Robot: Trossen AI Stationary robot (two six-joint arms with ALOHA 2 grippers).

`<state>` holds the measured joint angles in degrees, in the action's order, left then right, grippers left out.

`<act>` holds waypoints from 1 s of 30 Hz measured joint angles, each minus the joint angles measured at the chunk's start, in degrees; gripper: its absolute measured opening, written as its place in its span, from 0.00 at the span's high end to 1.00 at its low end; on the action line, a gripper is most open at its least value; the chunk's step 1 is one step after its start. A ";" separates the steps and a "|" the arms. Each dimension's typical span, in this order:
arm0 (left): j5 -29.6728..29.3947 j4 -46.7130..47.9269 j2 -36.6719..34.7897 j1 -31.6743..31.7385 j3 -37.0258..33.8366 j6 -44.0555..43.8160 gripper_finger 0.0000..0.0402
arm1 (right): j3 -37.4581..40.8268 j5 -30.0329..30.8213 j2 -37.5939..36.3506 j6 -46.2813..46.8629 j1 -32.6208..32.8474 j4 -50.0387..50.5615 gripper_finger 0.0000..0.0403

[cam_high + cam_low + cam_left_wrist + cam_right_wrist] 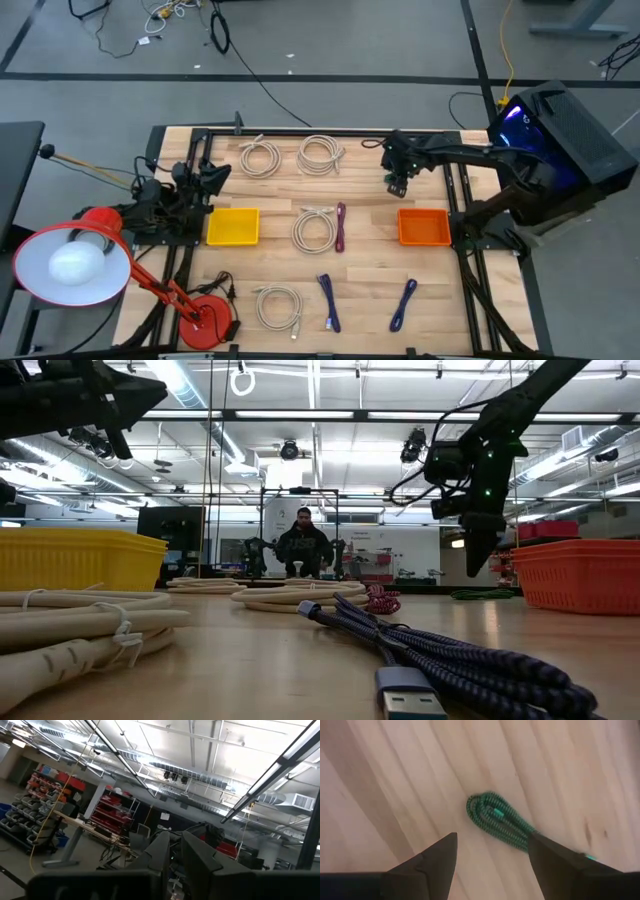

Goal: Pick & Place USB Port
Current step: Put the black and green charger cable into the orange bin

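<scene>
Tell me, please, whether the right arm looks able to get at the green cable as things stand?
Probably yes: the right gripper hangs open above the green cable, with only bare table between.

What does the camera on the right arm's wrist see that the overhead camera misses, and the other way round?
Only the right wrist view shows a coiled green cable lying on the wood just ahead of the right fingers, which stand wide apart. Only the high view shows the whole layout: the yellow bin, the orange bin, white cable coils, blue cables, a red lamp and the left arm's fingers parked at the table's left edge. Both show the wooden table and the right arm's fingers.
</scene>
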<state>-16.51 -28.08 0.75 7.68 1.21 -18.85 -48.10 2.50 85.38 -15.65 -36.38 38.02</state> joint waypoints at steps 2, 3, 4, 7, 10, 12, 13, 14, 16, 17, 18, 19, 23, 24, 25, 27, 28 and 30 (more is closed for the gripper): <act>0.00 0.62 0.00 0.02 0.00 -0.04 0.87 | 0.00 0.00 1.05 -0.06 0.00 -1.01 0.40; 0.00 0.80 0.00 0.01 0.00 -0.04 0.87 | 0.00 0.02 1.53 -0.08 0.00 -1.16 0.40; 0.01 0.90 0.00 0.01 0.00 -0.04 0.87 | 0.00 0.04 1.89 -0.42 -0.02 -0.99 0.40; 0.00 1.03 0.00 0.00 0.00 -0.04 0.87 | 0.00 0.93 2.86 -1.36 -0.01 -1.52 0.40; -0.24 1.03 0.00 0.01 0.00 -0.04 0.87 | 0.00 0.92 4.35 -1.59 -0.02 -2.82 0.40; -0.39 1.01 0.00 0.02 0.00 -0.04 0.87 | 0.00 0.92 5.57 -1.59 -0.02 -3.51 0.40; -0.39 1.02 0.00 0.02 0.00 -0.02 0.87 | 0.00 0.92 6.26 -1.59 -0.02 -3.92 0.40; -0.42 1.06 0.00 0.00 0.00 -0.04 0.87 | 0.00 0.92 6.95 -1.60 -0.02 -3.98 0.40; -0.39 1.16 0.00 0.00 0.00 -0.04 0.87 | 0.00 1.02 8.28 -1.77 0.00 -4.01 0.40; -0.39 1.36 0.00 0.02 0.00 -0.06 0.87 | -0.08 1.06 8.76 -1.78 -0.01 -4.03 0.40; -0.42 1.51 0.00 0.00 0.00 -0.07 0.87 | -0.22 1.07 9.21 -1.76 -0.01 -4.11 0.41; -0.39 1.73 0.00 0.00 0.00 -0.05 0.87 | -0.28 1.07 9.57 -1.78 0.00 -4.16 0.42; -0.39 2.52 0.00 0.01 0.00 -0.07 0.87 | -0.24 0.59 10.03 -1.83 0.04 -4.27 0.58; -0.42 2.55 0.00 0.02 0.00 -0.07 0.87 | -0.33 0.52 10.07 -1.77 0.03 -4.38 0.66; -0.39 2.69 0.00 0.02 0.00 -0.07 0.87 | -0.60 0.85 10.11 -1.64 0.01 -4.38 0.76; -0.40 2.74 0.00 0.00 0.00 -0.07 0.87 | -1.01 1.28 10.14 -1.37 -0.07 -3.93 0.93; -0.40 2.73 0.00 0.00 0.00 -0.07 0.87 | -1.15 1.48 10.14 -1.01 -0.07 -3.72 0.95; -0.39 2.74 0.00 0.00 0.00 -0.10 0.87 | -2.03 1.96 10.32 0.34 -0.02 -2.77 0.98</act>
<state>-16.91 -25.34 0.75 7.68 1.21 -18.95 -50.13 4.46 95.70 -15.31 -36.40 35.25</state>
